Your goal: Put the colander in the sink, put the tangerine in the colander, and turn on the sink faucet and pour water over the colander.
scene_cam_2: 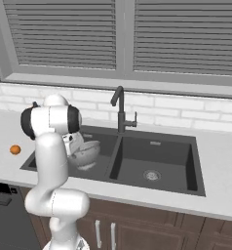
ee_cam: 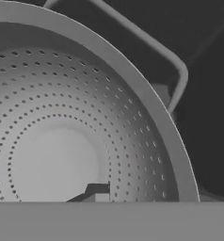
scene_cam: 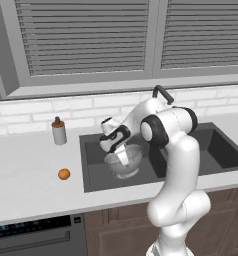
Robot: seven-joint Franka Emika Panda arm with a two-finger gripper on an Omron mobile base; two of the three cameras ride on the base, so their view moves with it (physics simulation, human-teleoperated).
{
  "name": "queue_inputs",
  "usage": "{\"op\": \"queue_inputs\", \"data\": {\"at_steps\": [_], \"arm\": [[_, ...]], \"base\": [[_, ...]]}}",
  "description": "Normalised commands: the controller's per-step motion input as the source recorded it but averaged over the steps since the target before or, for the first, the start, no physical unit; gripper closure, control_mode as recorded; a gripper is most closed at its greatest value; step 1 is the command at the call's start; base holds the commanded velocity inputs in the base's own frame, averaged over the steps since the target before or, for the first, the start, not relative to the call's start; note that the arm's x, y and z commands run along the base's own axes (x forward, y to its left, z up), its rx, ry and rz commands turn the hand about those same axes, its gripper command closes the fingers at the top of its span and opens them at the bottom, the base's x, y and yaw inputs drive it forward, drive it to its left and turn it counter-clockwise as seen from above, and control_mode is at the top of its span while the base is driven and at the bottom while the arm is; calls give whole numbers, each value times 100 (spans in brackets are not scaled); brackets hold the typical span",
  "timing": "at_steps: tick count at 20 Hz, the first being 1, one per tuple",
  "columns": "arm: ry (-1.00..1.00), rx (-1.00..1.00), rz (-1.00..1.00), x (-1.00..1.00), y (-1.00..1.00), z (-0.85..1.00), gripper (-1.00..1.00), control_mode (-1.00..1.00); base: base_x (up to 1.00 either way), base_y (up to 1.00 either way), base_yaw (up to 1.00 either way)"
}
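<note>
The colander (ee_cam: 62,141) sat in the left basin of the sink (scene_cam: 93,177), and in the hand view its perforated wall and rim lay right under the camera, one side handle reaching out over the dark basin floor. The pincer (scene_cam: 122,156) hung at the colander's rim, one tip (ee_cam: 97,192) showing inside the bowl; whether its jaws were parted or gripping the rim could not be told from these pictures. Judged from how things lay, the step in hand was taking hold of the colander with the bowl settled in the basin. To do that well, the jaws would need to close on the rim from both sides, and the hand would need to keep steady, so as not to drag or tip the bowl. The colander looked tilted in the right base view, so a gentle grip mattered. Farther off, the tangerine (scene_cam: 64,174) waited on the bench (scene_cam: 26,170) left of the sink, well apart from the colander. Beyond, the sink faucet (scene_cam_2: 120,113) stood behind the divider between the basins, untouched.
</note>
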Motion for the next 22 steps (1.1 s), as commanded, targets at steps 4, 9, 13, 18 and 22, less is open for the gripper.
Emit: {"op": "queue_inputs", "data": {"at_steps": [4, 9, 13, 18, 22], "arm": [[-25, 8, 0, 24, -4, -51, 100, -100], [-17, 13, 0, 24, -5, -47, 100, -100], [-4, 11, 0, 30, -8, -35, 100, -100], [3, 5, 0, 26, -1, -13, 100, -100], [5, 2, 0, 9, 7, -9, -100, -100]], "base": [[0, 0, 0], [0, 0, 0], [0, 0, 0], [0, 0, 0], [0, 0, 0]]}}
